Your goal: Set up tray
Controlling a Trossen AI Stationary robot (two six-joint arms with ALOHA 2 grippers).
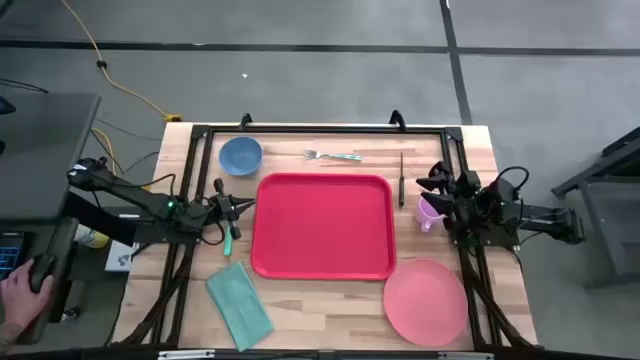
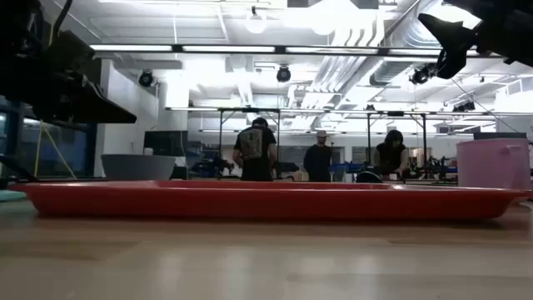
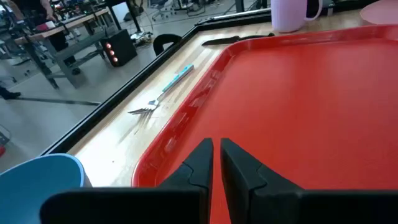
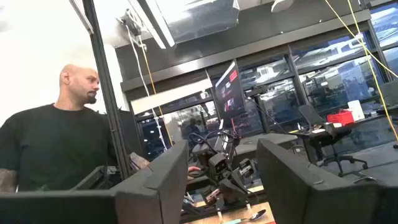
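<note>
The red tray [image 1: 320,225] lies flat on the middle of the table; it also shows in the low view [image 2: 266,200] and the left wrist view [image 3: 298,106]. My left gripper [image 1: 240,207] hovers by the tray's left rim, shut and empty [image 3: 216,163]. My right gripper [image 1: 434,182] is raised off the table's right side near the lilac mug [image 1: 430,212], open and empty [image 4: 221,180]. The mug stands upright on the table right of the tray.
A blue bowl [image 1: 240,155], a fork [image 1: 332,155] and a knife [image 1: 402,178] lie beyond and beside the tray. A round pink plate [image 1: 425,300] sits at the near right, a teal napkin [image 1: 238,305] at the near left, and a teal-handled spoon [image 1: 228,240] under my left arm.
</note>
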